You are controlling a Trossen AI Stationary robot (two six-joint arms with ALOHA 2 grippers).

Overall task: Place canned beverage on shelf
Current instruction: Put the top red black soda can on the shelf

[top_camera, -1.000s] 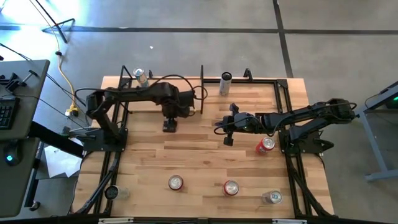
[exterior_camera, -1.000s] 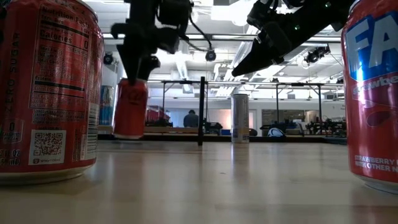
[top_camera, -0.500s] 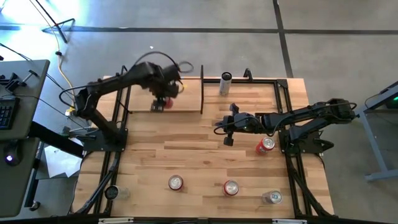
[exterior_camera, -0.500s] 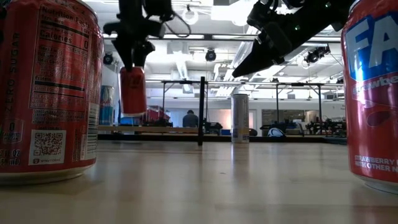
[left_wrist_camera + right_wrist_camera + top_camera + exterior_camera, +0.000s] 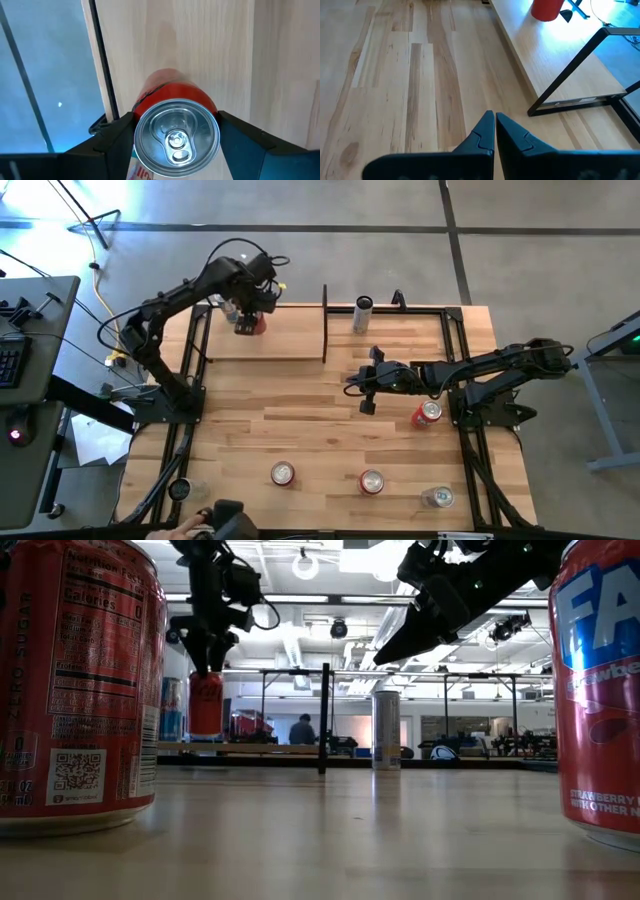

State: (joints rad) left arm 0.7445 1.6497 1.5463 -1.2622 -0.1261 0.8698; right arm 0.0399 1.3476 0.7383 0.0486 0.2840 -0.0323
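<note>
High view: the left gripper (image 5: 247, 323) holds a red can (image 5: 255, 325) above the shelf (image 5: 290, 335), far left on the bench (image 5: 320, 430). Low view: the can hangs clear of the board. Left wrist view: jaws clamp the can's sides. Right wrist view: the right gripper (image 5: 494, 125), jaws clenched, hovers mid-bench.

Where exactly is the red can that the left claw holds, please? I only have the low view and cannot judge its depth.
Observer: From above, the left claw holds the red can over the shelf, near its far left corner.
Operator: Thank you. Is the grip centred?
Observer: The left wrist view shows one finger on each side of the can's top, with the pale board beneath.
Operator: And where is the right claw?
Observer: The right claw is shut and hovers over the tabletop, to the right of the shelf.
</note>
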